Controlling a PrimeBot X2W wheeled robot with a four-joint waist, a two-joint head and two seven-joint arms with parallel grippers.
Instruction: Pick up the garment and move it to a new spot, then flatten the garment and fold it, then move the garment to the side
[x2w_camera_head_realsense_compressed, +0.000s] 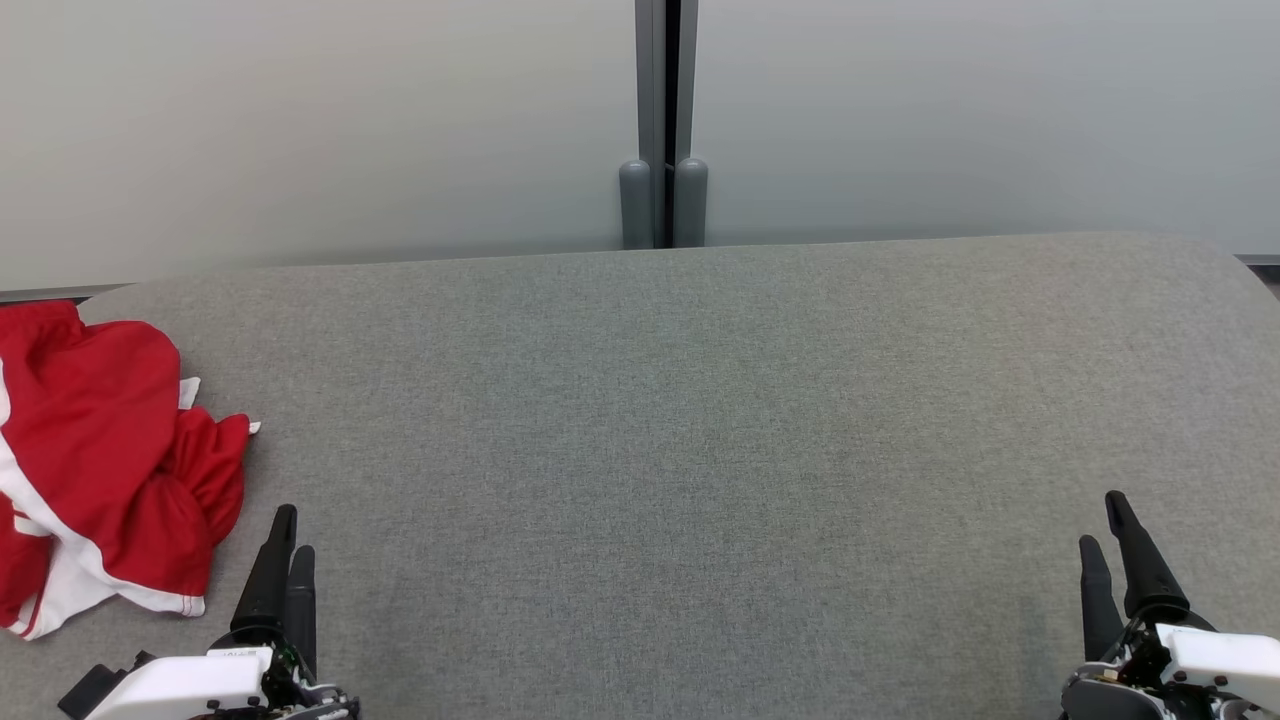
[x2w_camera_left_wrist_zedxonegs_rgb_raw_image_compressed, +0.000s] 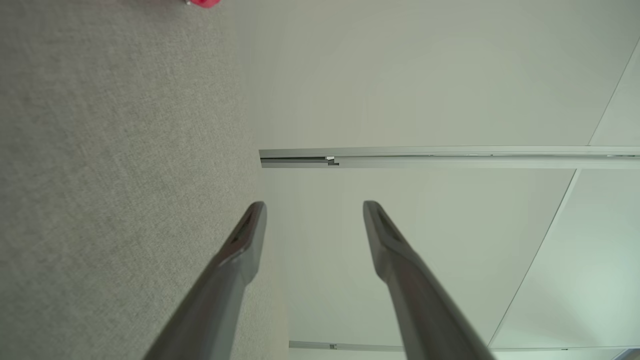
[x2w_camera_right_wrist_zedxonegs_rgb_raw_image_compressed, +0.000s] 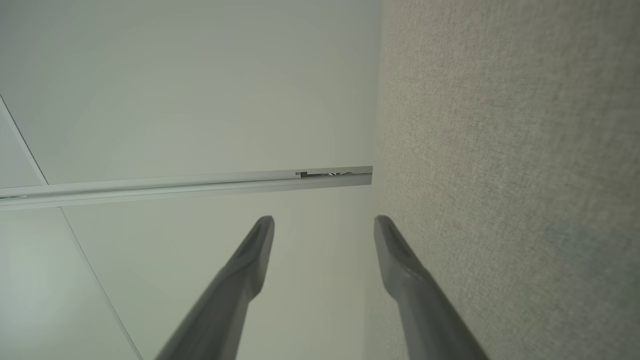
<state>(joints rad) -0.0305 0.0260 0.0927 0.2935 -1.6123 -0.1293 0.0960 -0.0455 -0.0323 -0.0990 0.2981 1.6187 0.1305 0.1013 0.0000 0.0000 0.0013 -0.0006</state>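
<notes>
The garment (x2w_camera_head_realsense_compressed: 100, 450) is red with white trim and lies crumpled at the far left of the grey fabric table (x2w_camera_head_realsense_compressed: 700, 450), partly cut off by the head view's left edge. A sliver of the garment (x2w_camera_left_wrist_zedxonegs_rgb_raw_image_compressed: 205, 2) shows at the top of the left wrist view. My left gripper (x2w_camera_head_realsense_compressed: 295, 528) rests low at the front left, just right of the garment and apart from it, open and empty (x2w_camera_left_wrist_zedxonegs_rgb_raw_image_compressed: 314, 205). My right gripper (x2w_camera_head_realsense_compressed: 1100, 518) rests at the front right, far from the garment, its fingers apart with nothing between them (x2w_camera_right_wrist_zedxonegs_rgb_raw_image_compressed: 324, 219).
Pale wall panels stand behind the table's far edge, joined by a grey post (x2w_camera_head_realsense_compressed: 660, 120) at the middle. The table's right far corner is rounded. Bare grey fabric stretches between the two grippers.
</notes>
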